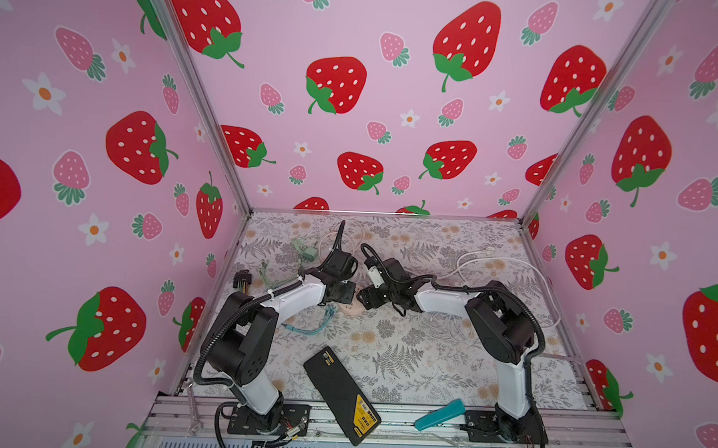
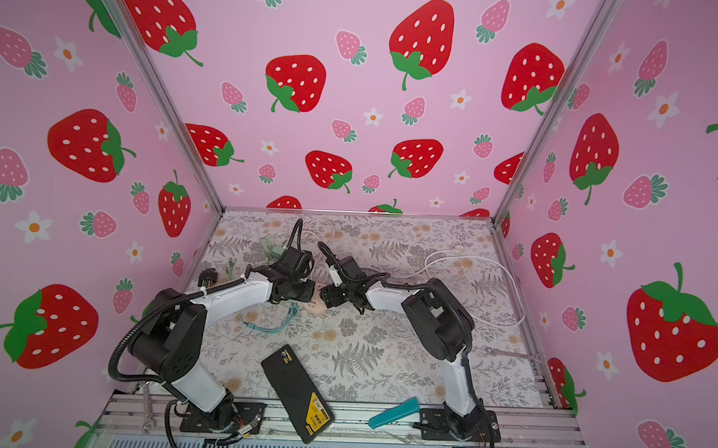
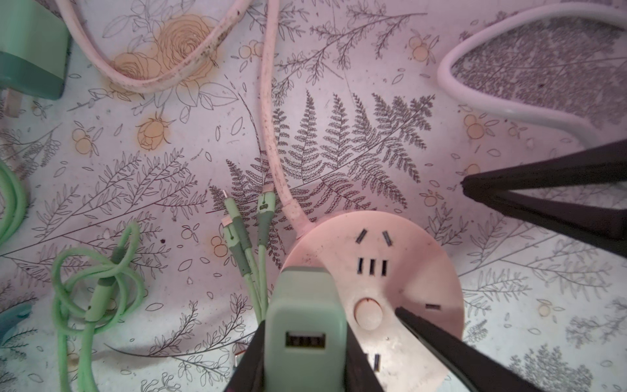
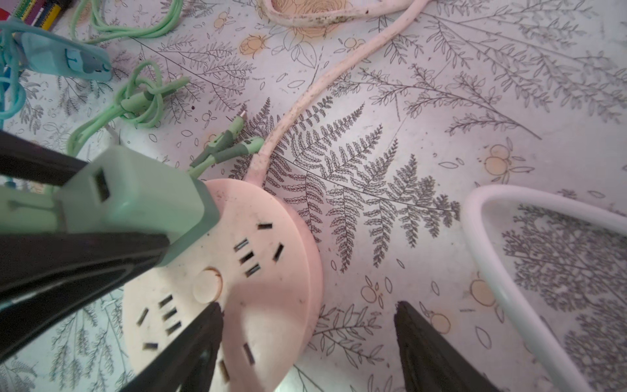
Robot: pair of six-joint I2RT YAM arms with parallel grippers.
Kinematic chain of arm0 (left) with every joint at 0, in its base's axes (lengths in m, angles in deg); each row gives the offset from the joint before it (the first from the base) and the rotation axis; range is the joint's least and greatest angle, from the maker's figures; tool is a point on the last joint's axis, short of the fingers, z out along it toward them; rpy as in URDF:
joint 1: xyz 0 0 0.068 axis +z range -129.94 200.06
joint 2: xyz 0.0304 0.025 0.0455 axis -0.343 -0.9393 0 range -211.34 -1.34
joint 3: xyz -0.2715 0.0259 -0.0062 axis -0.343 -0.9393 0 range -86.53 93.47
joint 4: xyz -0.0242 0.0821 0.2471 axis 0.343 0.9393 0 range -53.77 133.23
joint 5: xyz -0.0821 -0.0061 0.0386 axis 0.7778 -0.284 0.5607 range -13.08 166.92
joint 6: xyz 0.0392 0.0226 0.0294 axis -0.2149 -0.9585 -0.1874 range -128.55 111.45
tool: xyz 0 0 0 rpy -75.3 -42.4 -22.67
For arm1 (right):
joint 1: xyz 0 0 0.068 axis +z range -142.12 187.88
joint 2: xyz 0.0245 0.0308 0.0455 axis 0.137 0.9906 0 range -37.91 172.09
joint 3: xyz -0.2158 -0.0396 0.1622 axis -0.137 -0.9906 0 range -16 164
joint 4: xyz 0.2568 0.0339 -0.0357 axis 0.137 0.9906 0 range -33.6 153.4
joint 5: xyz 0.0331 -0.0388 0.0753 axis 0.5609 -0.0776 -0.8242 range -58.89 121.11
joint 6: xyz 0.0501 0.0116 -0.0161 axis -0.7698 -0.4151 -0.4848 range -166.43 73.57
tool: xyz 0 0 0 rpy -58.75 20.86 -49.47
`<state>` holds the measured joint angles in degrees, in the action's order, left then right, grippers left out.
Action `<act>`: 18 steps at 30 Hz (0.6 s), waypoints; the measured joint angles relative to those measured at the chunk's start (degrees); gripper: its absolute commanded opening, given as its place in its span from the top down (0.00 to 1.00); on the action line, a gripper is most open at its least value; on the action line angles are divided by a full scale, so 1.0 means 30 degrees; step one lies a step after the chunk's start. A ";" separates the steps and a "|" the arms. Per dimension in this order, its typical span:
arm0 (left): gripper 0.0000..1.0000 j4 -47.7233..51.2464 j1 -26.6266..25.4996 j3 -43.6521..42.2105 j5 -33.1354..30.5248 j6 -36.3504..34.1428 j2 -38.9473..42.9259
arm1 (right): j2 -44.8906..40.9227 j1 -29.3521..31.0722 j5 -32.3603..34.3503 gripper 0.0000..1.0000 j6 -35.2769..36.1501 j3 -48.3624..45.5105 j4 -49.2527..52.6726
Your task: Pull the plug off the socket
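1. In both top views the two arms meet at mid-table over the round pink socket [image 1: 351, 310] [image 2: 316, 307]. The left gripper [image 1: 343, 293] covers the plug, which cannot be made out from here. The right gripper [image 1: 368, 299] hangs just beside it over the socket's other edge.

2. In the left wrist view the mint-green USB charger plug [image 3: 305, 305] stands upright in the socket's face [image 3: 390, 271]. The left claw is clenched on it, one finger [image 3: 249, 363] flat against each smooth side. The socket's pink cord [image 3: 271, 118] trails away slack.

3. In the right wrist view the right claw is spread. One finger [image 4: 190, 342] is over the socket top [image 4: 264, 305] and the other stands outside the rim, apart from it. It grasps nothing.

4. The plug looks like light, rigid, slick plastic, so the flat sides are the place to hold it, low on the body. The socket looks light too and would likely lift with the plug. It needs pinning down, and the pull should go straight along the prongs.
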<state>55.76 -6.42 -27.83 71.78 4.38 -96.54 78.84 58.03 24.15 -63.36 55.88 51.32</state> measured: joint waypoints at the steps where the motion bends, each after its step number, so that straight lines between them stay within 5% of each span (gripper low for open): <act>1: 0.82 -0.0015 0.0044 0.0000 0.0095 0.0095 0.0000 | 0.0007 0.0015 0.0036 0.19 0.0007 0.0015 0.0007; 18: 0.86 -0.0153 0.1457 -0.0015 0.2900 0.0852 0.0044 | 0.0648 0.0015 0.0226 0.20 0.0007 0.1137 0.0678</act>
<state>55.30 -2.05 -27.88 80.47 6.94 -96.41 80.79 58.07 24.82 -63.34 59.29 53.35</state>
